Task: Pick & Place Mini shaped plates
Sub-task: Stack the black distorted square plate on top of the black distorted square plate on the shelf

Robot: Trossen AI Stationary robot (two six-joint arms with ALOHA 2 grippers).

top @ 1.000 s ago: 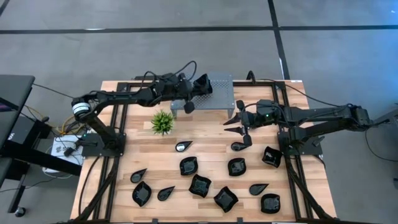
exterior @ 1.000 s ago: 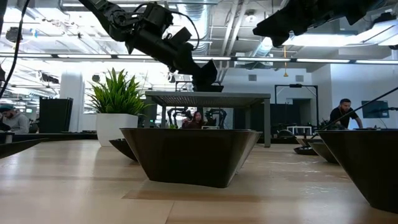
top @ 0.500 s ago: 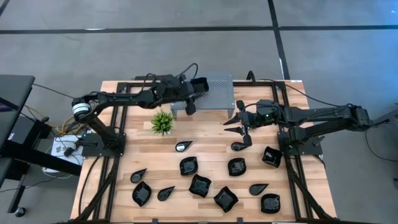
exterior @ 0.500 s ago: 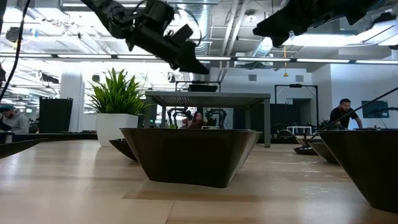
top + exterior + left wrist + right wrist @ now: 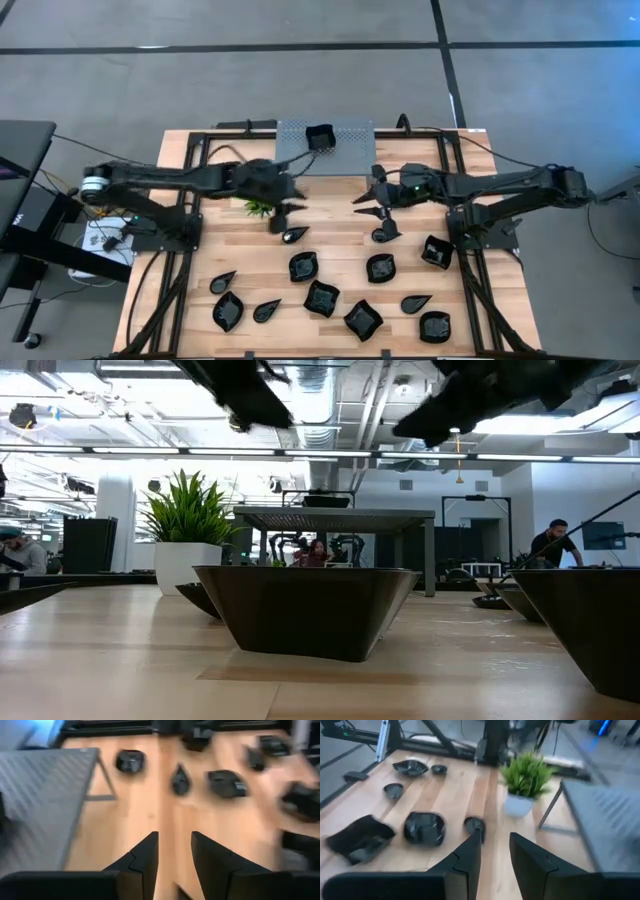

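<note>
The left gripper (image 5: 283, 213), slightly parted and empty, draws back from the rack, its plate (image 5: 294, 235) set down; the right gripper (image 5: 375, 197) is moving, parted and empty.

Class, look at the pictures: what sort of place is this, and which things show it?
Probably a robotics lab or workshop: bare ceiling ducts, a wooden table with two robot arms, and a person at work behind.
</note>
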